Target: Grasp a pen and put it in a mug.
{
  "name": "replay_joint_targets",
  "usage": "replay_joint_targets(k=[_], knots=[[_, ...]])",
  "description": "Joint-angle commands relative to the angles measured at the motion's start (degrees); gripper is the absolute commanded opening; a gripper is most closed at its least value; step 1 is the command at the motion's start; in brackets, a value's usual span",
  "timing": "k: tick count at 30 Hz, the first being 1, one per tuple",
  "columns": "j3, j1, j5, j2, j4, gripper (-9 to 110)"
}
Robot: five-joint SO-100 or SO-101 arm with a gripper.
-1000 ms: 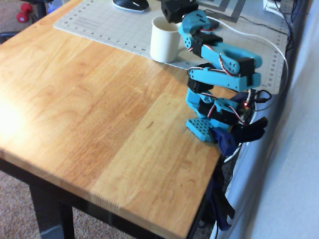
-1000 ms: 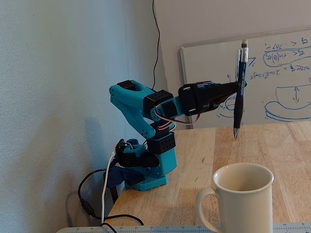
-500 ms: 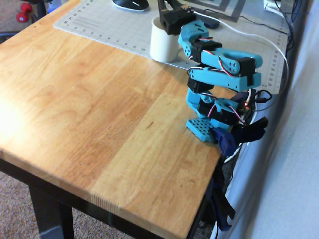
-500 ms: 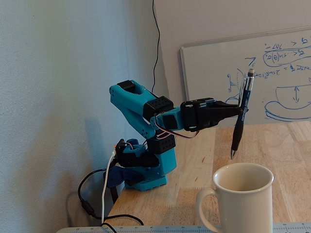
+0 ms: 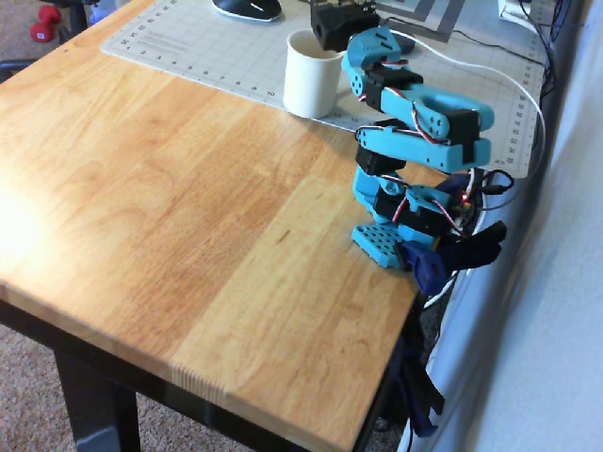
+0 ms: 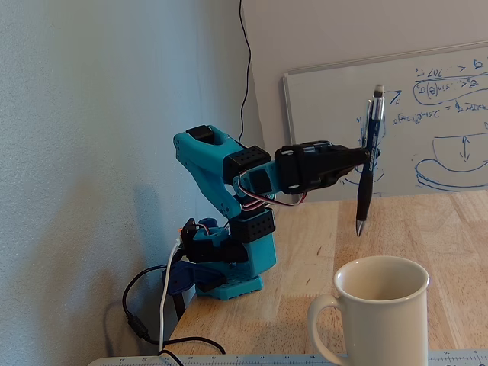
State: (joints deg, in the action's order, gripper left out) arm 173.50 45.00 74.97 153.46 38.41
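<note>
Overhead view first: the blue arm point(image 5: 415, 113) is reaching across the wooden surface point(image 5: 160, 188) toward the grey cutting mat point(image 5: 207, 47), and its dark tool point(image 5: 337, 21) is hanging just beside the mug point(image 5: 312, 72), toward the mat's far edge. The mug is standing upright on the mat's near edge with its mouth open. The pen cannot be made out here, nor can the jaws.

Fixed view next: the tool point(image 6: 364, 156) is clamping the pen point(image 6: 366, 171) around its upper barrel, jaws closed on it. The pen is hanging nearly upright in the air, silver end up and dark tip down, its long axis close to vertical. The mug point(image 6: 374, 316) is sitting below it and nearer the camera, handle to the left. The tip is pointing down above the rim's level, and the mug's mouth appears offset toward the camera from it, so the insertion seems to call for carrying the pen over the opening before lowering. A whiteboard point(image 6: 427, 130) is leaning behind.
</note>
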Motion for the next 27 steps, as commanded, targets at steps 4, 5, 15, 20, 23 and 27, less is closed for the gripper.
replay_joint_targets(k=[4,5,15,20,23,27], knots=[[-5.6,0.8,-0.9,-0.1,1.9,0],[-5.4,0.8,-0.9,-0.1,1.9,0],[-7.2,0.5,-0.9,-7.0,1.8,0],[-12.1,0.2,-0.9,-14.6,1.8,0],[-16.4,0.2,-0.9,-18.8,1.8,0],[-20.4,0.2,-0.9,-22.9,1.8,0]])
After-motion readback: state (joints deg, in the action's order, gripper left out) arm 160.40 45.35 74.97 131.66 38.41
